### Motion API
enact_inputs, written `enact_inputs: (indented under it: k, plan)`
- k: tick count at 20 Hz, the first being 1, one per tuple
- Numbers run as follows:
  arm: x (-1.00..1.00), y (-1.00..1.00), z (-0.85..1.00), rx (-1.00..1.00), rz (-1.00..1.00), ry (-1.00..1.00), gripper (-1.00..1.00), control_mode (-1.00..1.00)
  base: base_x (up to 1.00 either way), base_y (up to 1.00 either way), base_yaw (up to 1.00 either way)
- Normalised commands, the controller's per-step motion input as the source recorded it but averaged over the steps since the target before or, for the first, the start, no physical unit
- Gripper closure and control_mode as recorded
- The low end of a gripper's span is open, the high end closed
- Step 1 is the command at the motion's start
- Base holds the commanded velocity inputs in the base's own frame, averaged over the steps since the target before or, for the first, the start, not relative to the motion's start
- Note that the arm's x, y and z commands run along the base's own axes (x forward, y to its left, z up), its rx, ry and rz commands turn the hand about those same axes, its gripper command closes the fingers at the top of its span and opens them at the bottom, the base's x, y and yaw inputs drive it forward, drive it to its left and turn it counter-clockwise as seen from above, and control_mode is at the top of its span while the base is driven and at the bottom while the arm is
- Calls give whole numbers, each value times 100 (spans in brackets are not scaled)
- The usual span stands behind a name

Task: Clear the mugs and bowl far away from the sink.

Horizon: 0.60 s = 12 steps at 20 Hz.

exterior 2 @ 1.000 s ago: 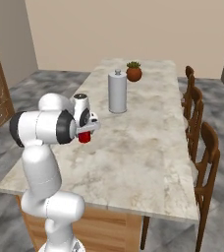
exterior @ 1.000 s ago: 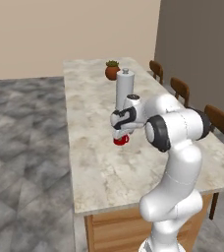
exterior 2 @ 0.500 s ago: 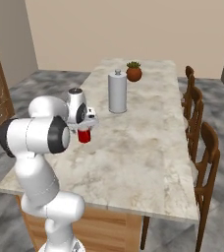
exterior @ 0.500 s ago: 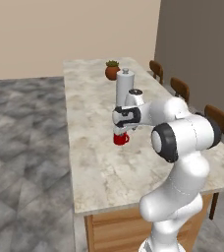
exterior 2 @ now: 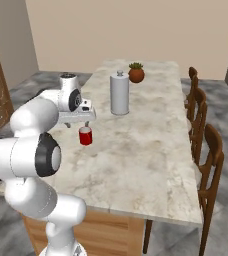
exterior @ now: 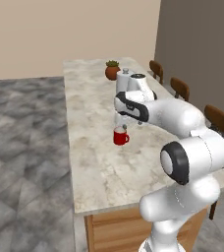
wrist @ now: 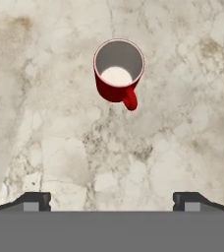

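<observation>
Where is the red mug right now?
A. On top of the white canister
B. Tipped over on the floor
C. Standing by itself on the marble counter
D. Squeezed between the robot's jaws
C: the red mug stands upright on the marble counter, with the open jaws well apart from it and nothing between them.
</observation>
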Motion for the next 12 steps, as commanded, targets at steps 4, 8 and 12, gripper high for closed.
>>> enact_inputs:
  k: [4, 8, 12]
  plan:
    - [-69, 0, 18, 0, -7, -14, -100, -100, 0, 0, 0]
    - [-67, 0, 26, 0, -2, -17, -100, -100, 0, 0, 0]
    - [-50, -1, 39, 0, -1, -19, -100, -100, 0, 0, 0]
